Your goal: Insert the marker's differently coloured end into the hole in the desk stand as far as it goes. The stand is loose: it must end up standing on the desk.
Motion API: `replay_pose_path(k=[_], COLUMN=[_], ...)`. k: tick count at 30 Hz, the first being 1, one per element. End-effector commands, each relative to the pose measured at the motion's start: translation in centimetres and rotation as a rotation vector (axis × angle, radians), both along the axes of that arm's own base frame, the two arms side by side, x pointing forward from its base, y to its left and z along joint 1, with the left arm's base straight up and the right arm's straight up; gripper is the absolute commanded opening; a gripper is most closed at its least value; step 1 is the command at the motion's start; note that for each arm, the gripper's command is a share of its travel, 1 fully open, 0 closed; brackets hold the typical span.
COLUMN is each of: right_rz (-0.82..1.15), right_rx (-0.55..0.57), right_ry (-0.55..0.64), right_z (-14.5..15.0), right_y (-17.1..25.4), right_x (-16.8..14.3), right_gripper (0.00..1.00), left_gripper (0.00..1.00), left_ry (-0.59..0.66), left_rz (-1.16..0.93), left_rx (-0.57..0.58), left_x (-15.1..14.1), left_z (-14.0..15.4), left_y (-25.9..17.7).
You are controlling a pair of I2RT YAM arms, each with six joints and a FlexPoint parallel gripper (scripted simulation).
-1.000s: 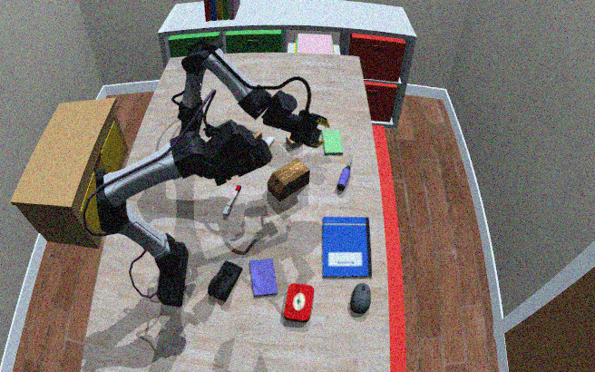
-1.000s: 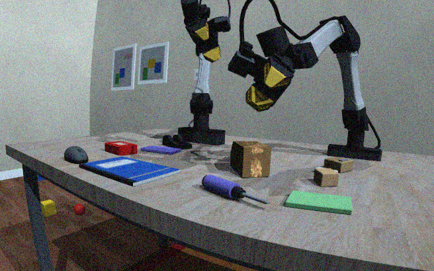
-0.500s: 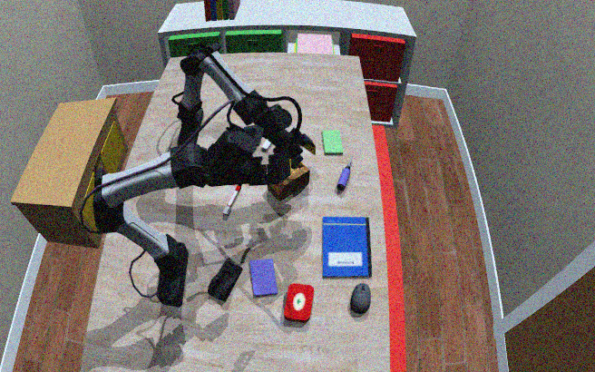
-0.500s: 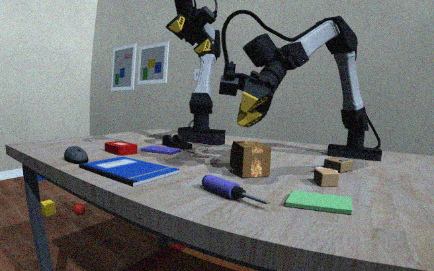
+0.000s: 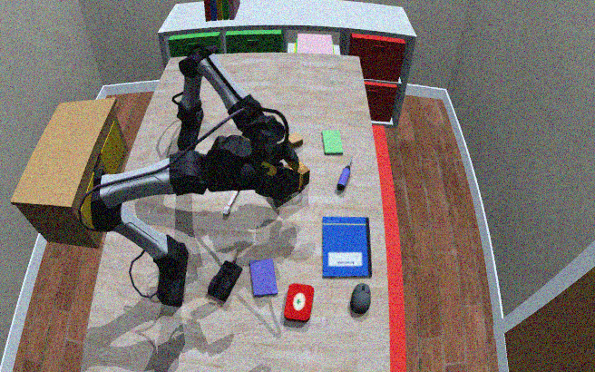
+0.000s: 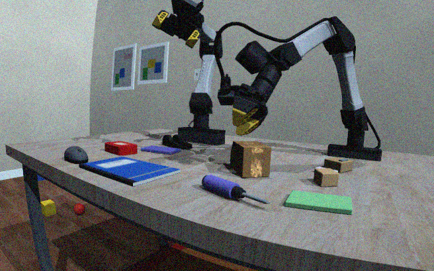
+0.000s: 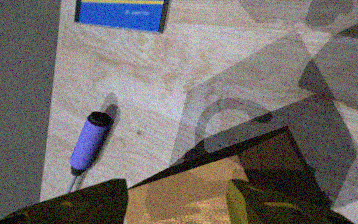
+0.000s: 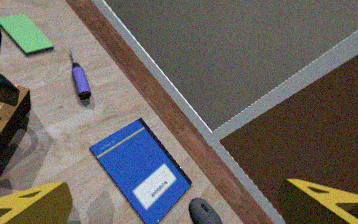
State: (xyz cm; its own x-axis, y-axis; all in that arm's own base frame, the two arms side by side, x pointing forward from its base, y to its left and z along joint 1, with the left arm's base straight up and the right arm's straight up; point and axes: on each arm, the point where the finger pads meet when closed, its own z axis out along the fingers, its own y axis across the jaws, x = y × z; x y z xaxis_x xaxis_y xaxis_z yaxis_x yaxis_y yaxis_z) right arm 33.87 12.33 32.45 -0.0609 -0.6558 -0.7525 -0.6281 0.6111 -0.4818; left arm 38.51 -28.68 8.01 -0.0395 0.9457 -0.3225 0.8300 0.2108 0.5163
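The marker's white body [image 5: 230, 203] lies on the desk, partly under the arms in the top view; its red end is hidden there. A brown box-shaped block [image 5: 304, 175] [image 6: 251, 158] [image 7: 180, 192] [image 8: 17, 112], which looks like the desk stand, rests on the desk; its hole does not show. My left gripper [image 6: 240, 125] [image 7: 177, 188] is part open and empty, above the block, which shows between and beyond its fingers in the left wrist view. My right gripper [image 6: 171, 35] [image 8: 175, 190] is wide open and empty, high above the desk.
A purple screwdriver [image 5: 344, 178] [image 6: 220, 186] [image 7: 89, 142] and a green pad [image 5: 332, 141] [image 6: 318, 201] lie towards the red-edged side. Two small boxes [image 6: 325, 176] [image 6: 338, 164] stand near the left arm's base. A blue notebook [image 5: 346, 244], mouse [image 5: 360, 298] and red tin [image 5: 298, 302] lie beyond.
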Motion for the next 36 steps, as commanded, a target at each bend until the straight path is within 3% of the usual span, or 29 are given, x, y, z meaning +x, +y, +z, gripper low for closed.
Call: replay_pose_path(k=[1,6,7,9,12,13,14,17,19,27,29,31,36], right_rz=[-0.075,-0.114,-0.128,-0.159,-0.178,-0.198,-0.217,-0.277,-0.312,-0.511,-0.511,-0.549,-0.64], right_rx=[0.044,0.082,0.088,0.12,0.133,0.158,0.171,0.23,0.261,0.506,0.506,0.558,0.717], right_ry=[-0.041,-0.074,-0.058,-0.084,-0.078,-0.106,-0.092,-0.118,-0.131,-0.242,-0.242,-0.254,-0.347], right_z=[1.0,2.4,1.6,2.7,2.3,3.5,2.7,3.6,3.9,6.8,6.8,6.9,9.1], right_y=[-1.2,-1.8,-2.1,-2.5,-2.8,-3.1,-3.4,-4.4,-5.1,-9.0,-9.0,-9.8,-12.5], right_x=[0.6,1.0,1.1,1.5,1.6,1.8,1.9,2.4,2.7,3.5,3.5,4.0,3.3], right_gripper=[1.0,1.0,1.0,1.0,1.0,1.0,1.0,1.0,1.0,1.0,1.0,1.0,1.0], left_gripper=[0.5,0.5,0.5,0.5,0.5,0.5,0.5,0.5,0.5,0.5,0.5,0.5,0.5], left_ry=[0.009,0.073,0.073,0.077,0.099,0.121,0.156,0.17,0.221,0.42,0.42,0.394,0.557], left_rz=[-0.052,-0.09,-0.101,-0.128,-0.143,-0.159,-0.169,-0.215,-0.245,-0.419,-0.419,-0.458,-0.545], left_rx=[-0.011,0.025,0.019,0.01,0.02,0.029,0.05,0.039,0.064,0.117,0.117,0.078,0.138], left_x=[-0.7,-1.9,-2.2,-2.9,-3.4,-4.0,-4.4,-5.6,-6.8,-13.0,-13.0,-13.8,-17.8], left_z=[1.1,-1.2,-0.7,0.2,-0.3,-0.8,-2.1,-0.8,-2.3,-4.0,-4.0,-1.0,-3.7], left_y=[-1.4,-1.7,-1.9,-2.1,-2.2,-2.3,-2.3,-2.7,-2.9,-3.6,-3.6,-4.1,-3.9])
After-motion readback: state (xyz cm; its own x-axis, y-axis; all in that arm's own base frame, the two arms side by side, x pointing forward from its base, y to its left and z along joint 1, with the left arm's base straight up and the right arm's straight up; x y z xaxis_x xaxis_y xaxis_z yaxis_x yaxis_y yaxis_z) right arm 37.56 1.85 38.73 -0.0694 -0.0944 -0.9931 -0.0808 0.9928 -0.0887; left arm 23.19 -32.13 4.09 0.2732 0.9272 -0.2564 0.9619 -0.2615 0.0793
